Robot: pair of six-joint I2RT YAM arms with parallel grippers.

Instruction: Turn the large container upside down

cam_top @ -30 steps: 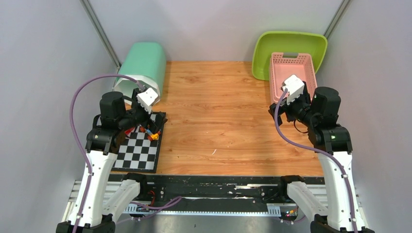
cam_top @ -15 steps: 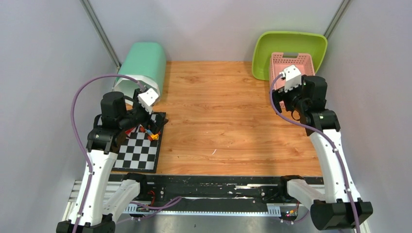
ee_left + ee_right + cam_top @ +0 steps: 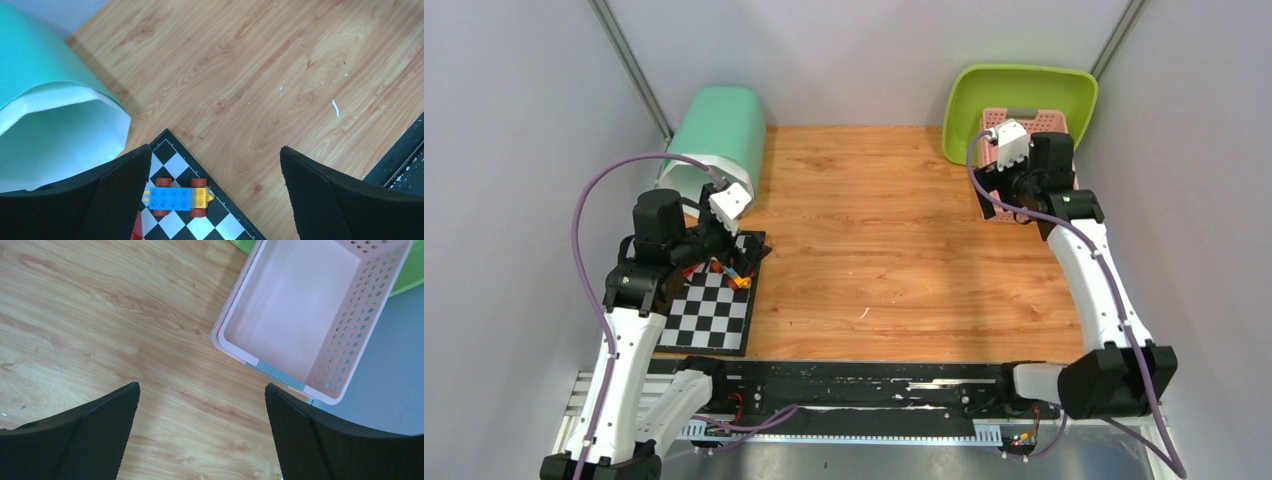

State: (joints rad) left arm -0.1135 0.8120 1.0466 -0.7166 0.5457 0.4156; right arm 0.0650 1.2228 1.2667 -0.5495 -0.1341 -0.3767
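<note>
overhead view first: lime green tub point(image 3: 1016, 92), which i take to be the large container, stands tipped on its edge in the far right corner, leaning on the wall with its open side facing the table point(image 3: 874, 230). a pink basket point(image 3: 1052, 122) sits just in front of it and seems to prop it there. the right gripper point(image 3: 992, 195) hangs over the basket's near left corner with its jaws spread and empty, likely set to reach past or shift the basket. the left gripper point(image 3: 732, 262) hovers high at the near left over a checkerboard point(image 3: 709, 315) and a toy brick car point(image 3: 730, 276), beside a teal bin point(image 3: 719, 130) lying on its side; it looks parked out of the way. left wrist view: both black fingers point(image 3: 120, 185) stand wide apart with nothing between them, the little car on the board below and the bin's white mouth off to the left. right wrist view: the fingers point(image 3: 100, 430) are likewise wide apart over bare wood, the basket upright and empty just beyond them, only slivers of the tub showing behind it. the tub is untouched, so by my reading the turning has not begun.
</note>
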